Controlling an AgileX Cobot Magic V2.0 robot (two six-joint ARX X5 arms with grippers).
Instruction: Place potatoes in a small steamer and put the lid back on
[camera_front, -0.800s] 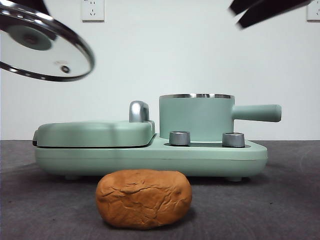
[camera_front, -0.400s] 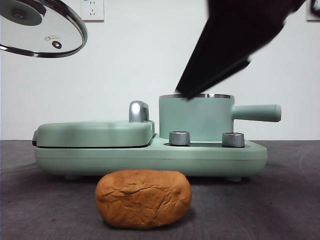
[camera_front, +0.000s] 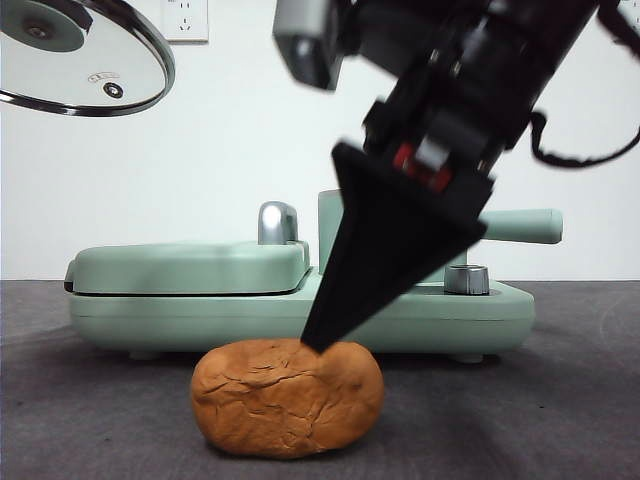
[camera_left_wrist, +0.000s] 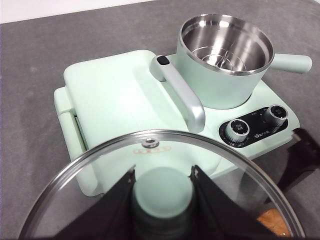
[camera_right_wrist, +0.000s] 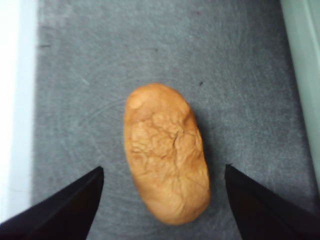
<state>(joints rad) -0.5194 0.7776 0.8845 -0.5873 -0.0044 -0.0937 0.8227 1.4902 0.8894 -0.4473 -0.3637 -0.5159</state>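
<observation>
**A:** Where is my right gripper (camera_right_wrist: 162, 200), and how do its jaws stand?

**B:** My right gripper hangs directly above the potato (camera_right_wrist: 166, 154), jaws spread wide, one on each side of the lump's long flanks and clear of it. In the front view its dark tip (camera_front: 318, 340) reaches down to the potato's (camera_front: 287, 397) upper surface; whether it touches, I cannot tell. The potato lies on the grey table (camera_front: 560, 420), in front of the mint-green cooker base (camera_front: 300, 318).

**A:** And my left gripper (camera_left_wrist: 162, 192)?

**B:** My left gripper is clamped on the mint-green knob (camera_left_wrist: 162, 190) of the lid (camera_left_wrist: 100, 175), a jaw pressed to each side. The lid is held in the air, tilted, high and well apart from the cooker; the front view shows it at the upper corner (camera_front: 85, 55).

**A:** Where does the small steamer (camera_left_wrist: 225, 62) lie from there?

**B:** Beyond and below my left gripper, uncovered, its steel interior visible, its straight handle (camera_left_wrist: 292, 62) pointing away from the griddle cover (camera_left_wrist: 115, 100). Two dials (camera_left_wrist: 237, 129) sit on the base beside it. From the front, my right arm hides most of the steamer (camera_front: 327, 235).
</observation>
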